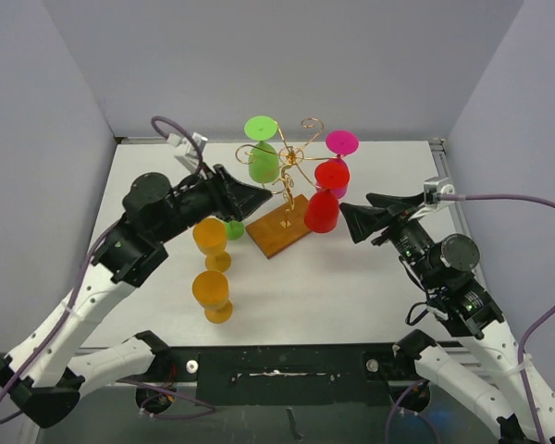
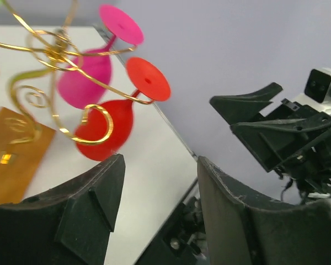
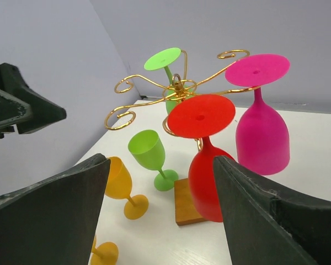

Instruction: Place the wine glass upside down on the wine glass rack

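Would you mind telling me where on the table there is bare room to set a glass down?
Bare table lies in front of the rack, between the two orange glasses and the right tool. Another free patch is the far right corner behind the pink glass. It is crowded between the left tool, the small green glass and the rack.

White table (image 1: 351,287), smooth top, metal trim (image 1: 437,143) at its far right corner. Plain lilac-grey walls box it in: back wall (image 1: 287,55), left wall (image 1: 28,139), right wall (image 1: 527,111). Black plate (image 1: 287,365) along near edge.
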{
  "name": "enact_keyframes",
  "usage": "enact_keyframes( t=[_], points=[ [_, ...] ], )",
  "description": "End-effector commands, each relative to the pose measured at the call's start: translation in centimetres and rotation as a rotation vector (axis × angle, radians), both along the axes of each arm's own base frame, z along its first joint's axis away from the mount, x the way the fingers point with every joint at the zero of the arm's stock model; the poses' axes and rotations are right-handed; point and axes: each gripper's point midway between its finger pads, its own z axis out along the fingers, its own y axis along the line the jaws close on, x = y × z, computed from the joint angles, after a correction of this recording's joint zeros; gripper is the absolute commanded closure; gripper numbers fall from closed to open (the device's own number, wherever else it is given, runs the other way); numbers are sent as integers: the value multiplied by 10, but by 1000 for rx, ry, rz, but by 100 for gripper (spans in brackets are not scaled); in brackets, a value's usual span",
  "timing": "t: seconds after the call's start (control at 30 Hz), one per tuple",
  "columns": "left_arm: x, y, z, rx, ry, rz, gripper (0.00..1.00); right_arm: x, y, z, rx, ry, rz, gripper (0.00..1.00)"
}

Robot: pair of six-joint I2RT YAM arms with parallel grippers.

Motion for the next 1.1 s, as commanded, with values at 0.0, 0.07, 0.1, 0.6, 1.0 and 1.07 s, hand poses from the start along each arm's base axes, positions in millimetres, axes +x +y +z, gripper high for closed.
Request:
enact_keyframes(
  t=[0.0,0.07,0.1,0.6,1.0,1.07],
  points=[
    [18,75,-11,200,-129,296,44,2,16,25,18,14,59,26],
    [25,109,-27,297,-121,444,36,9,25,19,16,58,67,29],
    [27,123,-34,340,-119,505,33,9,31,16,12,76,73,30],
    [23,225,-5,370,-166,981,25,-42,171,-61,-375,197,93,28],
    [16,235,41,303,-283,1021,24,-44,254,-134,-475,371,119,36],
    [15,236,43,284,-294,1025,25,-50,265,-145,-507,388,155,36]
  ],
)
